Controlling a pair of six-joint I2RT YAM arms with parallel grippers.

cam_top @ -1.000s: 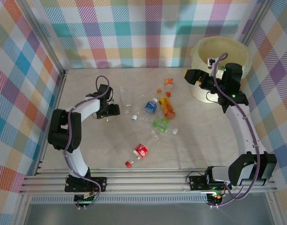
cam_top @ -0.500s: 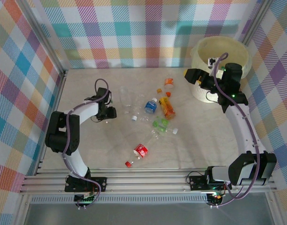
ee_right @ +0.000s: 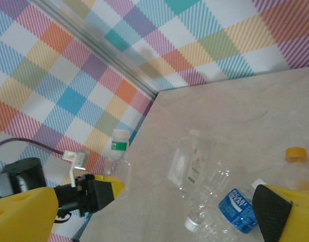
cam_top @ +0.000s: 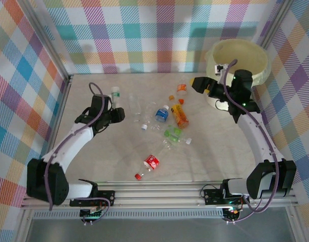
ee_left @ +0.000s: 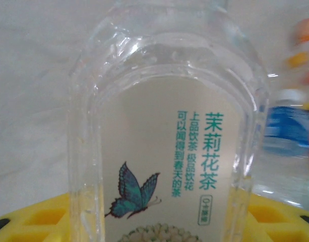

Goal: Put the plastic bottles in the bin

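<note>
The left tool is closed to about half open on a clear plastic bottle with a white cap and a green neck band. Its yellow fingers press either side of the bottle's lower body, where a pale label carries green characters and a teal butterfly. The bottle is held roughly upright, far to the left of the large round cream-white bin and well apart from it. The right tool stands wide, nothing between its fingers, just beside the bin's left wall and pointing away from it. The bin rests on the pale marbled counter and is lined with a pale yellow bag. The liner's inner wall shows, but I cannot tell what lies at the bottom. The other bottles all lie loose on the counter to the left of the bin. Nearest it is a small clear bottle with an orange cap and label, then an orange plastic bottle and a blue-labelled clear bottle. Farther left is a plain clear bottle on its side. Nearer the arms' bases than the bin are a crushed green-labelled bottle, a crushed clear bottle with a white cap and a red-labelled bottle with a red cap.
</note>
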